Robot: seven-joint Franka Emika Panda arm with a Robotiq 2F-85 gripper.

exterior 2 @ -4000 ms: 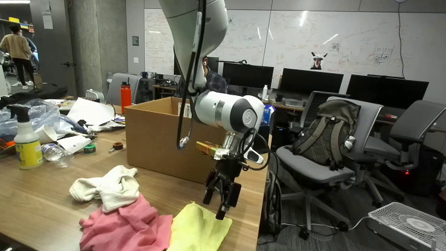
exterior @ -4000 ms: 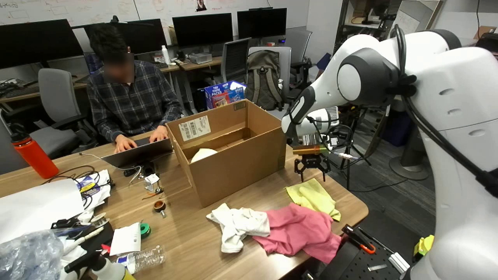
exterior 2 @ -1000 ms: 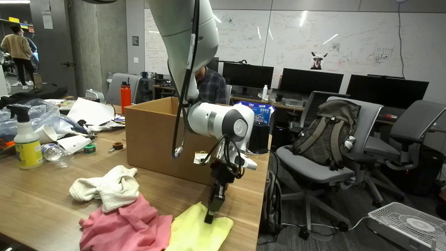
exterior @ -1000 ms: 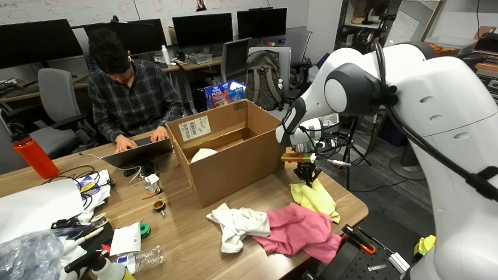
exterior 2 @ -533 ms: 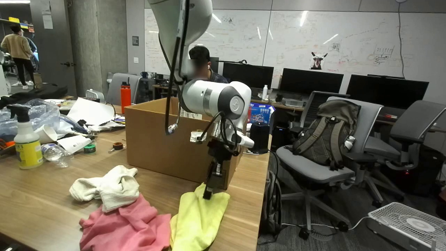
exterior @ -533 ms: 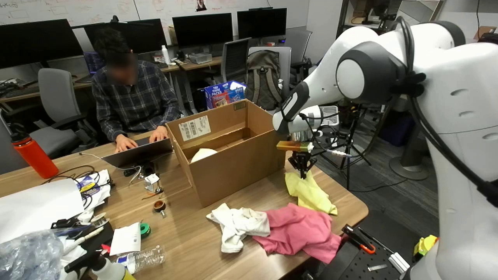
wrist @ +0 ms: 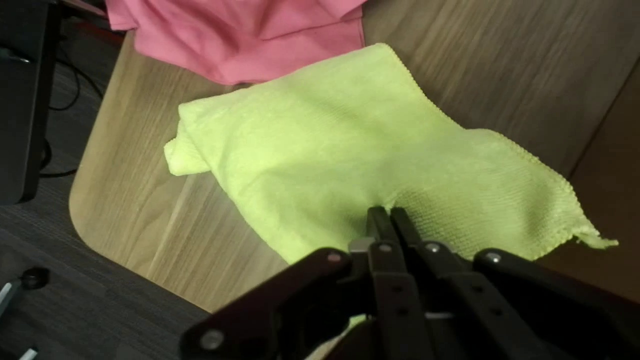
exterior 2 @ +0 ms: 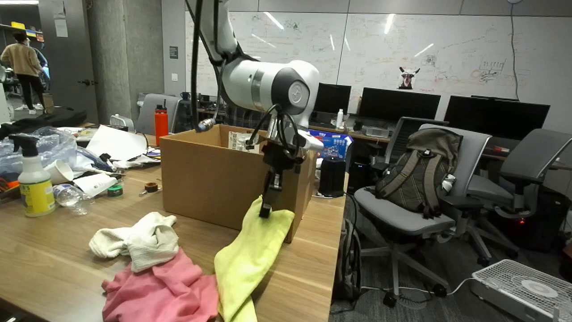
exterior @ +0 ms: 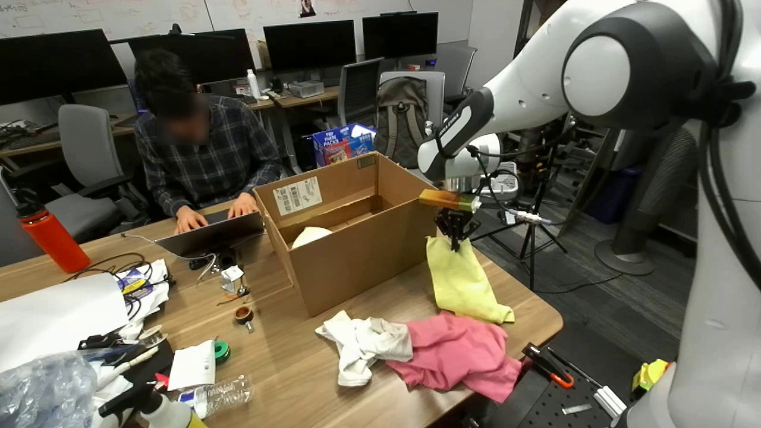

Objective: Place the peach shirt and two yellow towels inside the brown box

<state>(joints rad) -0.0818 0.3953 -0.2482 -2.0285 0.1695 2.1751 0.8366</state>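
My gripper (exterior: 455, 246) is shut on the upper part of a yellow towel (exterior: 458, 282), pinching a fold between its fingertips in the wrist view. The towel (exterior 2: 250, 255) hangs from the grip at a slant, its lower end still resting on the table, close to the brown box (exterior: 362, 255). The box stands open at the top, with a pale thing (exterior: 311, 235) inside. The peach shirt (exterior: 455, 351), looking pink, lies crumpled by the table edge and meets the towel (wrist: 320, 145) in the wrist view. A second yellow towel is hidden or out of view.
A cream-white cloth (exterior: 368, 345) overlaps the pink shirt. A laptop (exterior: 214, 233) with a seated person stands beyond the box. A clear bottle (exterior: 223, 393), spray bottle (exterior 2: 33, 179), papers and cables lie on the far side from the arm. The table's rounded corner (exterior: 553, 321) is near the towel.
Several seconds ago the gripper stood open above the towel. Over the last second it has risen, shut on the towel, pulling its upper part off the table beside the box.
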